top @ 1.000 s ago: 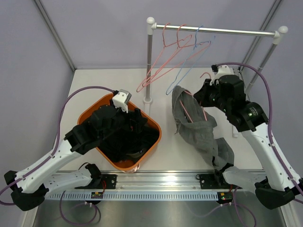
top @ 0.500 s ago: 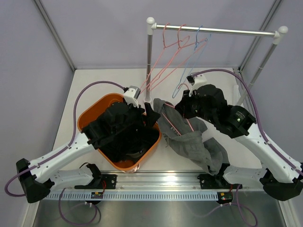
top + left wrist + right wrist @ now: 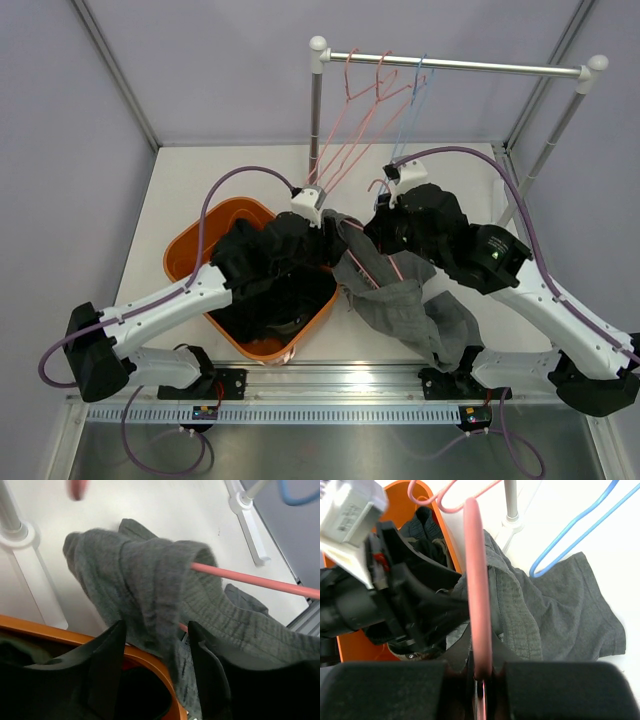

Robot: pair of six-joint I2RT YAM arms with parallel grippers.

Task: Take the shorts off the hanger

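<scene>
Grey soft cloth shorts (image 3: 400, 300) draped over a thin pink plastic hanger (image 3: 477, 580), trailing onto the white table (image 3: 200, 190) just right of the orange plastic basket (image 3: 185, 237), one fold at its rim. Left gripper (image 3: 156, 627) spread apart, straddling that fold. Right gripper (image 3: 479, 680) clamped tight on the hanger's rod.

— What is shifting?
— The right arm is carrying the pink hanger (image 3: 477, 595), with the grey shorts (image 3: 405, 300) draped on it, leftward over the table (image 3: 200, 180) toward the orange basket (image 3: 185, 245).
— And the other arm?
— It is stretching rightward from above the basket. The left pincer (image 3: 156, 652) is now reaching the shorts, its fingers spread either side of a grey fold.
— Anything on the rail?
— The blue hanger (image 3: 410, 110) is turning under it
</scene>
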